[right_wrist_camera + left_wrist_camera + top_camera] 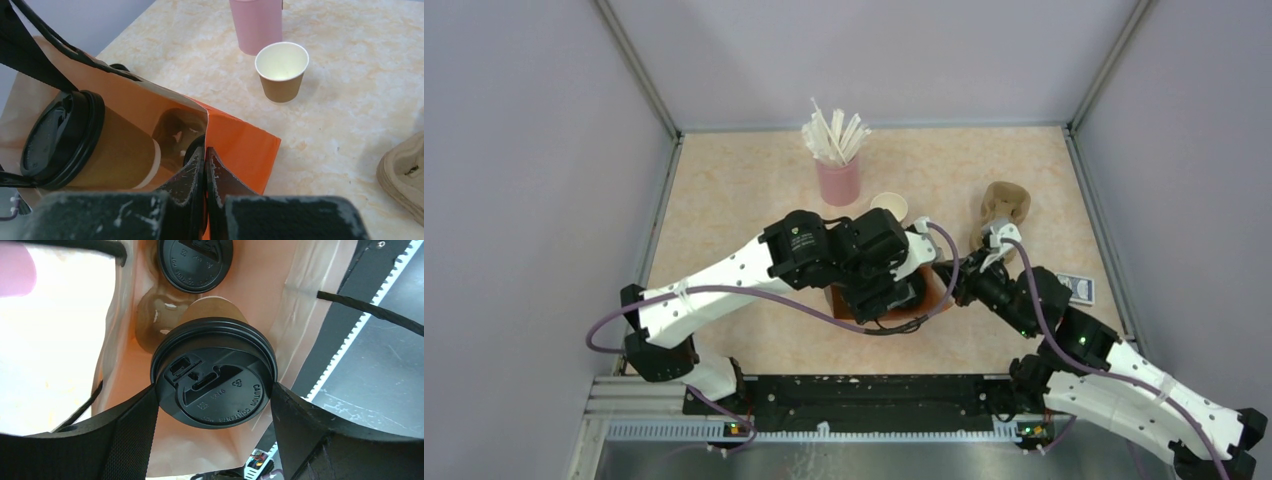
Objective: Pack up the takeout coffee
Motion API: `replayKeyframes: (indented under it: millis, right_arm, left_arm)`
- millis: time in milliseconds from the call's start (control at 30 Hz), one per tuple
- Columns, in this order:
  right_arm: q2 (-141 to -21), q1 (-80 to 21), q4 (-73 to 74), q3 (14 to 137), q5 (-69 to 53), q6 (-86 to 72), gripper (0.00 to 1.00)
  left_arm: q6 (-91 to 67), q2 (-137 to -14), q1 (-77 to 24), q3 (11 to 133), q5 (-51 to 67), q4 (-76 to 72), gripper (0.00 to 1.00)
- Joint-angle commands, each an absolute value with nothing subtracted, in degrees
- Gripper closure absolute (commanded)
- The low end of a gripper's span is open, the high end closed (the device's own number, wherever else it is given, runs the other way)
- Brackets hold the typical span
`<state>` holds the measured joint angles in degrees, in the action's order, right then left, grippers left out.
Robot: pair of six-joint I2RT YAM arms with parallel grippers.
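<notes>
Marbled table (724, 200), pink straw cup (838, 182), open paper cup (889, 207) (white inside), orange bag (245, 142), pulp carrier (1005, 203)

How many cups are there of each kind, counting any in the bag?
Lidded brown cups: 2 (one in the left gripper, one inside the orange bag)
Lidless brown cup: 1
Pink cup of straws: 1
Total: 4

The left pincer (214, 392) grips a black-lidded cup (215, 372) inside the bag (260, 285).
</notes>
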<state>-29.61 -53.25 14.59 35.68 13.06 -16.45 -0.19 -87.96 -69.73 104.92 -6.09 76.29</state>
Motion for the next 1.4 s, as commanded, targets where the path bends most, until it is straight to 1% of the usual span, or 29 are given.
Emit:
replayKeyframes:
  millis: [0,167,333,467,567,667,767,900,1000,1067,1233,1367]
  right_arm:
    - [-27.6,-53.9,19.3,32.3,13.1,-18.2,1.00]
    - [-26.7,-53.8,20.9,31.5,9.8,-16.3,1.00]
    - [-27.9,-53.9,21.0,33.4,12.1,-12.3,1.00]
    - [-28.4,-53.8,12.4,32.4,15.5,-1.8,1.00]
    - [-32.1,-53.8,6.5,33.2,17.8,6.9,1.00]
    - [-36.8,-53.6,2.6,35.1,18.0,13.1,1.00]
    - [-39.9,-51.9,-2.0,36.2,16.2,15.8,1.00]
    - [-41.1,-48.0,-5.3,37.0,13.1,15.9,1.00]
    - [-41.2,-47.6,-1.6,38.2,10.3,13.3,1.00]
    - [-40.9,-47.7,3.5,40.0,7.4,9.1,1.00]
    - [-39.7,-47.6,12.9,43.6,7.2,-2.3,1.00]
    - [-35.5,-47.6,14.2,40.4,4.8,-6.4,1.00]
  left_arm:
    - [-3.2,-86.2,-72.0,104.1,-4.4,74.4,0.54]
    - [-3.8,-85.8,-73.3,102.5,-6.3,72.6,0.54]
    - [-4.4,-85.2,-73.3,100.6,-7.9,72.0,0.54]
    - [-5.7,-84.1,-73.3,98.4,-8.5,70.9,0.54]
    - [-7.1,-83.4,-73.3,97.5,-10.0,70.8,0.54]
    - [-8.3,-82.1,-73.3,96.2,-11.8,70.2,0.54]
    - [-9.4,-81.3,-73.3,95.3,-13.3,70.3,0.55]
    - [-8.9,-80.8,-73.3,95.3,-18.2,70.9,0.55]
    - [-6.1,-81.3,-73.3,95.4,-21.5,70.3,0.54]
    - [-4.9,-82.2,-73.3,95.8,-24.2,70.8,0.54]
    - [-1.6,-83.4,-73.3,96.3,-29.3,70.2,0.54]
    - [2.7,-83.8,-73.3,95.7,-30.2,67.7,0.54]
